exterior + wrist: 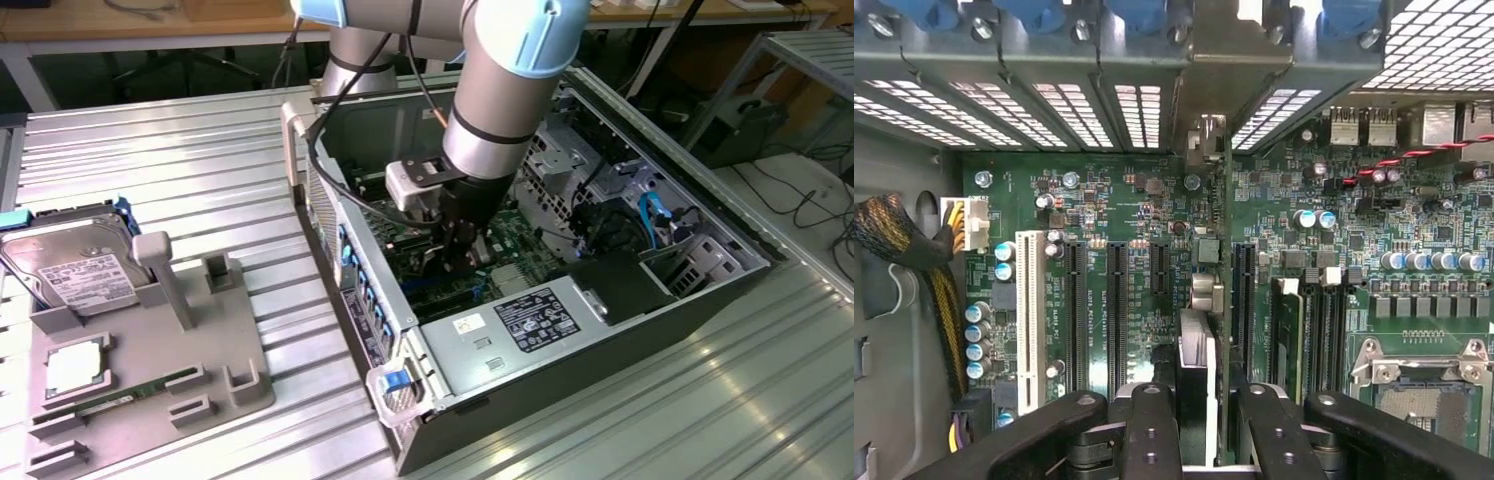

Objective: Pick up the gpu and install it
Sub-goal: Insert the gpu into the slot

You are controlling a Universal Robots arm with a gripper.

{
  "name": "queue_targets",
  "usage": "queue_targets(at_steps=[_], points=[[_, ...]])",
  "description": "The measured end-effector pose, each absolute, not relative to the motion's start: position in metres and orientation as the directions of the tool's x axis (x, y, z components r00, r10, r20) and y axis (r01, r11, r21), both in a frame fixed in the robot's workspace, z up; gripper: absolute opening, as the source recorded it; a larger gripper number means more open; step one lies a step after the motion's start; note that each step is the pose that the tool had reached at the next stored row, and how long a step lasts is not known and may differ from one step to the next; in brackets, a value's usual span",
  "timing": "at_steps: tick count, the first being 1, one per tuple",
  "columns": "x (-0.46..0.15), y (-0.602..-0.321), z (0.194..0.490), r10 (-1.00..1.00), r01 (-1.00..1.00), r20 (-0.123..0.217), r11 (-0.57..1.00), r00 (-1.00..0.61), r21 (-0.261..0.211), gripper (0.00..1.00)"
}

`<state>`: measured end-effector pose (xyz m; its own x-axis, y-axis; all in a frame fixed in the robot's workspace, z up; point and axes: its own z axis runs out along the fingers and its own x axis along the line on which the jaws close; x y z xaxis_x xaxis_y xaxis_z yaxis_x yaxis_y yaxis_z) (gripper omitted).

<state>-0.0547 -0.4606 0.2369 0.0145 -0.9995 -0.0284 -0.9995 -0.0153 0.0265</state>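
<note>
A: Between the jaws, edge-on: the gpu (1197,385), clamped by the gripper (1196,425), fingers (1154,425) closed on either face. Card stands upright over the motherboard (1154,240), its length running parallel with the black slots (1116,315).

B: Why held that way?

A: My reading: bottom edge has to meet a slot squarely, bracket end toward the rear vents (1139,110).

B: Room to move?

A: Tight. White slot (1030,320) well off to one side of the jaws, memory slots (1324,330) near on the other. From the exterior view, the arm (501,110) reaches down inside the open case (641,290); walls and drive cage hem it in.

B: Seated?

A: Can't tell.
</note>
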Motion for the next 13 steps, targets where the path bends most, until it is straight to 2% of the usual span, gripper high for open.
queue_targets(at_steps=[13], points=[[-0.0548, -0.4606, 0.2300, -0.999, -1.000, -0.029, -0.015, 0.014, 0.027, 0.28]])
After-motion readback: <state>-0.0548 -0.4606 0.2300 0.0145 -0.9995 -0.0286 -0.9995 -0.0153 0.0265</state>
